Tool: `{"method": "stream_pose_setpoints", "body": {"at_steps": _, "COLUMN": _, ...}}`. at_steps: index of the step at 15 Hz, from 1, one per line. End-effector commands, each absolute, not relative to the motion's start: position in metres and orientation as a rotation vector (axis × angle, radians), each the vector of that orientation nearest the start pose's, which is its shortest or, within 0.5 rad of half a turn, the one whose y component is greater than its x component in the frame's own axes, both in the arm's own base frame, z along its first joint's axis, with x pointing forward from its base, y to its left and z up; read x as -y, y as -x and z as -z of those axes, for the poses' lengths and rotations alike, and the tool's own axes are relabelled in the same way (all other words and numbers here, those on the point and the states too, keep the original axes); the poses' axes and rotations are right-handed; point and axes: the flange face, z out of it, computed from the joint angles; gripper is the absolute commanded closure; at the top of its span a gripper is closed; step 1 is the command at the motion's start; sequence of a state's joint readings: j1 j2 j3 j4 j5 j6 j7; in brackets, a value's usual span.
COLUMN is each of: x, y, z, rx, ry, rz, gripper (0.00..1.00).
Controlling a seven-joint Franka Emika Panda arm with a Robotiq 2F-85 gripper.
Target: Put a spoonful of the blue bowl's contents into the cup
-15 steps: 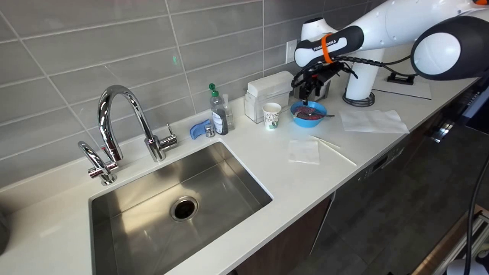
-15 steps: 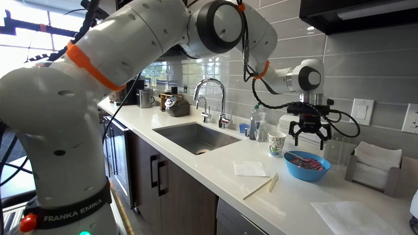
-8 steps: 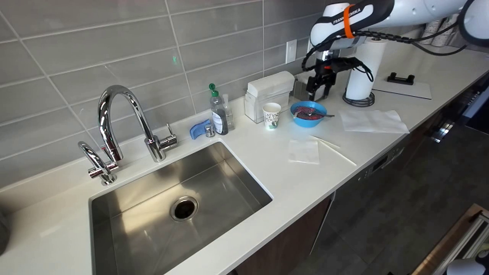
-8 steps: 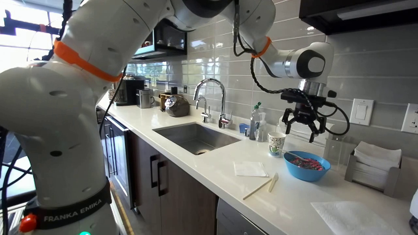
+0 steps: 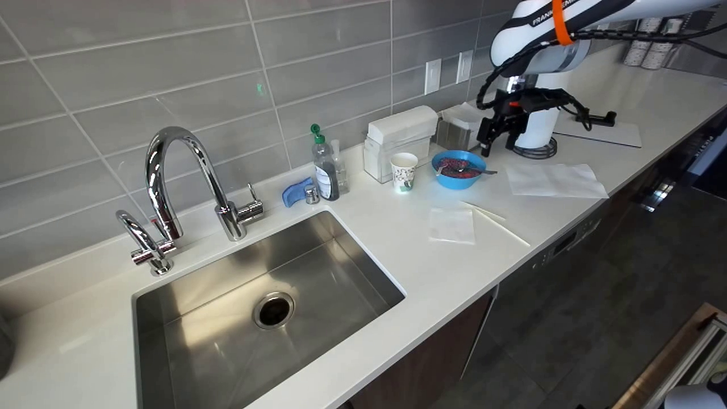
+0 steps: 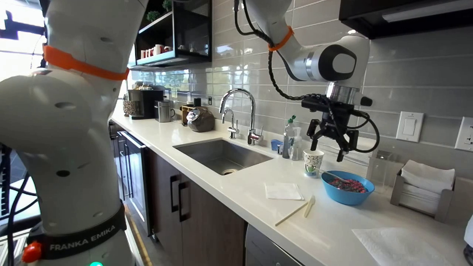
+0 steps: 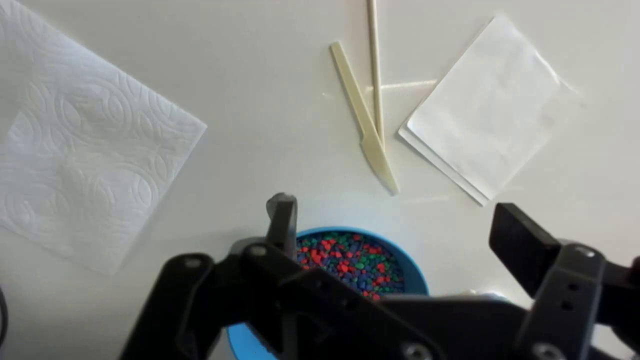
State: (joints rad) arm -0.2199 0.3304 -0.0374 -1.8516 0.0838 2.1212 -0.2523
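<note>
The blue bowl [image 5: 459, 183] [image 6: 343, 196] [image 7: 360, 230] stands on the counter, upright. Its contents [image 6: 353, 186] [image 7: 352, 257] are small red, green and dark blue bits. A light spoon [image 6: 333, 175] rests in the bowl with its handle over the rim; the handle end [image 7: 273, 202] shows behind a finger in the wrist view. The white patterned cup [image 5: 404, 173] [image 6: 312, 162] stands beside the bowl; it is mostly hidden in the wrist view. My gripper [image 5: 500, 143] [image 6: 327, 152] [image 7: 395, 217] is open and empty, in the air above the counter, touching nothing.
A wooden knife [image 7: 355, 100] and stick [image 7: 375, 60] cross in front of the bowl, beside folded napkins [image 7: 485, 110]. A paper towel [image 7: 85, 150] lies flat. A white boxy container [image 5: 397, 150], napkin holder [image 6: 439, 205], paper-towel roll [image 5: 540, 129] and soap bottle [image 5: 326, 173] stand nearby.
The gripper has moved right, off the line above the bowl, in an exterior view, and has risen slightly. It stays open. Bowl, spoon and cup have not moved.
</note>
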Motion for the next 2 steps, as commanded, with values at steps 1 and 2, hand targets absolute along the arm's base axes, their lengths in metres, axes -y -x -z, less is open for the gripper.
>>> {"method": "stream_pose_setpoints", "body": {"at_steps": 1, "x": 0.1513, "y": -0.5980, "z": -0.3420, "rx": -0.082, "ry": 3.069, "rz": -0.066, "gripper": 0.00}}
{"method": "stream_pose_setpoints", "body": {"at_steps": 2, "x": 0.1495, "y": -0.5933, "z": -0.3429, "rx": -0.087, "ry": 3.068, "rz": -0.067, "gripper": 0.00}}
